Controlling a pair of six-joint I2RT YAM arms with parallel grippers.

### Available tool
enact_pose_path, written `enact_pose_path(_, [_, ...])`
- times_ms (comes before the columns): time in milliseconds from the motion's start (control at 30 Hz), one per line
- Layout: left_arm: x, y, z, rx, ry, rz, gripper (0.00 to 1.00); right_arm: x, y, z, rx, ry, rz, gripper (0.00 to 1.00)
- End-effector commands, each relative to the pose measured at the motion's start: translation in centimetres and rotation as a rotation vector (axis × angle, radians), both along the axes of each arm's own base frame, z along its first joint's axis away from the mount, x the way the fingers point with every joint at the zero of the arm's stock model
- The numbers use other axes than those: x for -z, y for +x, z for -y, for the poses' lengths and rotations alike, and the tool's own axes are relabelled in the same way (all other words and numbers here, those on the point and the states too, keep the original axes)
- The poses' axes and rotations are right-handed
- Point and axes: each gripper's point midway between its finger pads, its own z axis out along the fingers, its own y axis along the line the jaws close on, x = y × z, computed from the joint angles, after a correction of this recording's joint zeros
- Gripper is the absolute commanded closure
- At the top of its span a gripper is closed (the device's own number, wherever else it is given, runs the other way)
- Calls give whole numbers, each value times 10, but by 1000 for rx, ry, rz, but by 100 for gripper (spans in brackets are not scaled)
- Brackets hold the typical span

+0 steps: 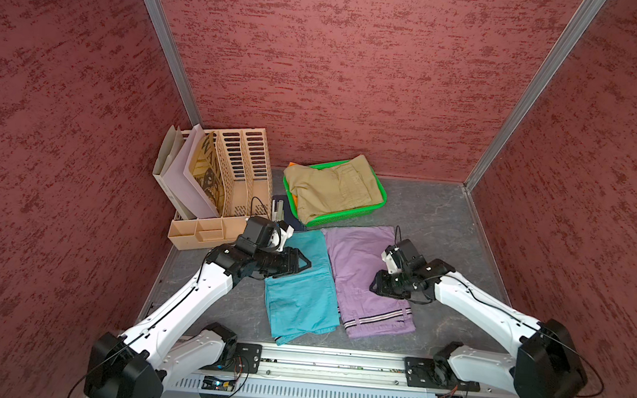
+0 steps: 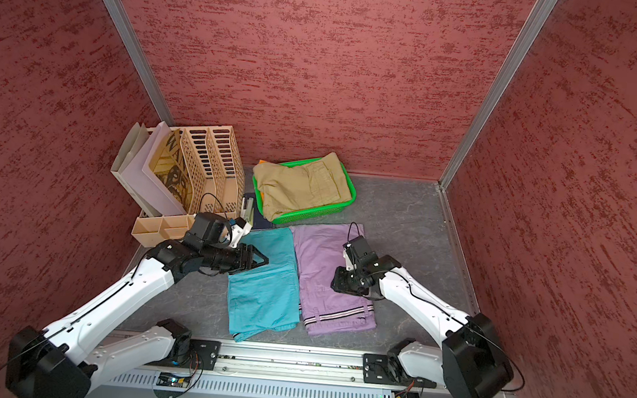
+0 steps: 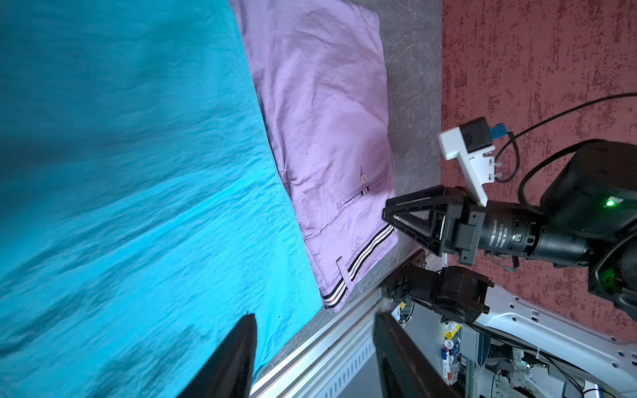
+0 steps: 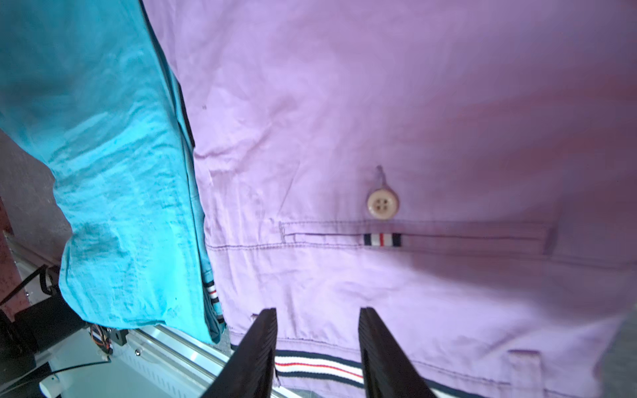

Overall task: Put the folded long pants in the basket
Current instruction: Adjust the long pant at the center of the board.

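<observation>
Lilac pants (image 1: 365,277) lie flat on the bench (image 1: 435,224), touching the teal pants (image 1: 298,284) beside them. Right tool (image 4: 317,348) hovers over the lilac waistband, jaws parted, empty. Left tool (image 1: 304,263) hangs over the teal pair, jaws apart. Khaki pants (image 1: 333,191) fill the basket (image 1: 381,197).

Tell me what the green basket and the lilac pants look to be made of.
Green basket: apparently moulded plastic, slightly glossy; perforated mesh sides and a rounded rim point to that.
Lilac pants: a thin woven cloth, probably cotton, matte; it shows fine creases, stitched seams, a sewn button and a striped ribbed waistband.
</observation>
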Motion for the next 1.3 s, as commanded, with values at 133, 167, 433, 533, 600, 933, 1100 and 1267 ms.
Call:
enact_pose_path(133, [-2,10,13,8,-15,32,41,52,-13,35,49,-258,-138,56])
enact_pose_path(167, [-1,10,14,11,-12,29,41,57,-12,36,59,-272,-146,57])
enact_pose_path(433, [9,8,22,10,4,10,41,64,36,92,230,-447,-152,62])
enact_pose_path(533, [9,4,27,20,4,11,41,62,67,118,344,-404,-167,60])
enact_pose_path(600, [8,2,30,29,7,13,41,58,92,137,411,-399,-147,59])
enact_pose_path(933, [9,-3,47,75,37,7,39,-7,179,224,702,-357,65,49])
enact_pose_path(1100, [21,2,52,78,40,-8,39,-21,174,129,461,-95,88,49])
enact_pose_path(1267, [24,5,58,85,44,-17,39,4,176,62,312,-10,31,55])
